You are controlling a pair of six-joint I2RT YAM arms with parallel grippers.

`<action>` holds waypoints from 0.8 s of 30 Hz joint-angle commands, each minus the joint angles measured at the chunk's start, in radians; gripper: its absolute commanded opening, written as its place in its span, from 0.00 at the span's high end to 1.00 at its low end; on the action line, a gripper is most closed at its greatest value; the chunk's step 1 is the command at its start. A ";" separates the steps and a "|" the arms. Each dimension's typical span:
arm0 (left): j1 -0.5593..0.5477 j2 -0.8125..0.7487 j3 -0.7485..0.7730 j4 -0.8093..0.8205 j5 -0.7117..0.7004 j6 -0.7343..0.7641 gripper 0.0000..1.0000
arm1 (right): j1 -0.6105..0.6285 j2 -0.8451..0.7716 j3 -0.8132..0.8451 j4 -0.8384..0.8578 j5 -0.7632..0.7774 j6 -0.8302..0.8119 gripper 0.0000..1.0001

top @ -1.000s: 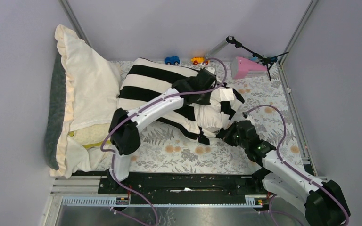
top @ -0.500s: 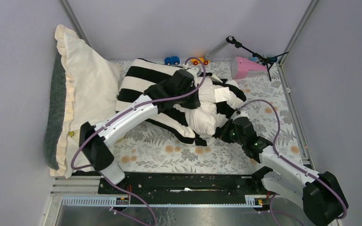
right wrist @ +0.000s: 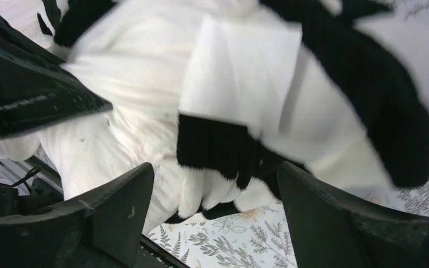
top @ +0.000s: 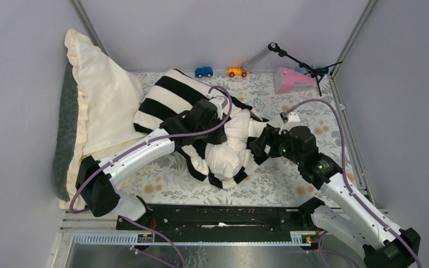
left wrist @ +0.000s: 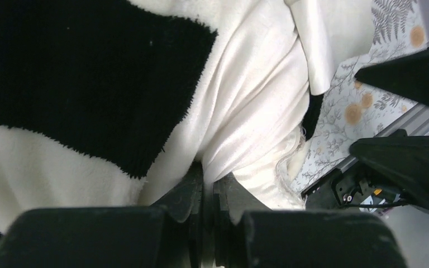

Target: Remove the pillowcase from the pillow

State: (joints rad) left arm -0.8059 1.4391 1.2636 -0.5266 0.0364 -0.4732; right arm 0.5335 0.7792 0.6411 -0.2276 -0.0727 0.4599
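Observation:
The black-and-white striped pillowcase [top: 165, 100] lies bunched across the middle of the table. The off-white pillow [top: 224, 157] bulges out of its near end. My left gripper [top: 215, 118] is on top of the bundle, shut on a fold of the pillow's smooth white fabric [left wrist: 257, 100], right beside the fuzzy striped pillowcase [left wrist: 78, 84]. The left gripper [left wrist: 208, 170] shows its jaws pressed together on that fold. My right gripper [top: 260, 146] hovers at the bundle's right side. The right gripper [right wrist: 213, 167] stands open, holding nothing, with the pillowcase's loose edge [right wrist: 218, 145] just ahead of it.
A cream ruffled-edge pillow [top: 98, 95] leans against the left wall. Along the back stand a blue toy car [top: 204, 71], an orange toy car [top: 236, 72], a pink object [top: 290, 79] and a small stand [top: 296, 60]. The floral table cover [top: 268, 187] ends at the black rail.
My right gripper has let go of the pillowcase's edge and opened. My left gripper has drawn back toward the near left, dragging the pillow and the bundle with it.

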 commanded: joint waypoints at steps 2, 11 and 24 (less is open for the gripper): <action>0.009 -0.038 0.000 0.014 -0.046 0.008 1.00 | -0.004 0.115 0.122 -0.038 -0.031 -0.070 0.08; -0.003 -0.042 0.055 -0.017 -0.076 0.011 1.00 | -0.004 0.282 0.153 -0.064 0.311 0.052 0.14; 0.022 -0.250 0.085 -0.135 -0.313 0.017 1.00 | -0.127 0.281 -0.071 0.051 0.378 0.161 0.52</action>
State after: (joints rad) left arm -0.8242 1.3117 1.2724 -0.6048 -0.0879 -0.4751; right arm 0.4507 1.0389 0.6033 -0.1959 0.2104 0.5987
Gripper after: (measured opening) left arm 0.066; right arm 0.506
